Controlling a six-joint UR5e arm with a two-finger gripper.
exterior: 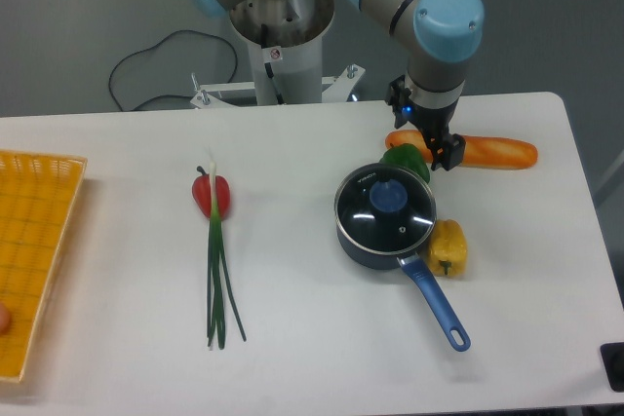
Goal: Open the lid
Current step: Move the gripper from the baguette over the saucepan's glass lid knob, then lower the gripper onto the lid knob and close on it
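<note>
The lid, a round glass disc with a metal rim and a blue centre knob, rests flat on the dark blue saucepan right of the table's middle. The pan's long blue handle points toward the front right. My gripper hangs above and behind the pan, over the green pepper and the near end of the baguette, apart from the lid. Its black fingers point down; they are open.
A green pepper and a baguette lie behind the pan. A yellow pepper touches its right side. A red pepper and spring onions lie left of centre. A yellow basket sits at the left edge.
</note>
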